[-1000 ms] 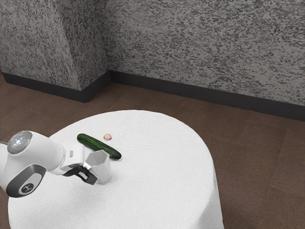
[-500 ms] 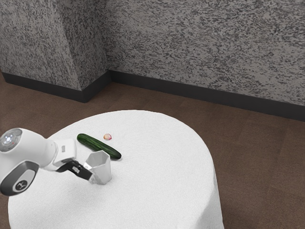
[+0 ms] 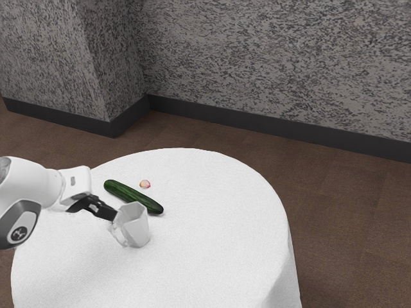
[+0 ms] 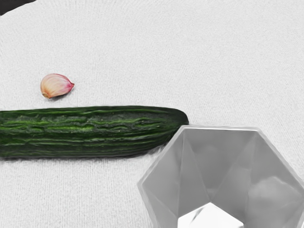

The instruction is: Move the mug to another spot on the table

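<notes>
Drawing back toward the exterior view's left, my gripper [image 3: 115, 217] has left the grey mug [image 3: 136, 228] upright. Its jaws have let go of the mug, just beside the cucumber [image 3: 133, 196].

Bare rendered room, type undetermined: speckled granite walls [image 3: 257, 58], dark skirting [image 3: 276, 128], brown floor [image 3: 347, 212], round white-clothed table [image 3: 212, 256].

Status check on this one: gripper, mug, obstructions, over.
Gripper has released mug. Mug upright, close to cucumber end. Garlic clove beyond cucumber, apart.
</notes>
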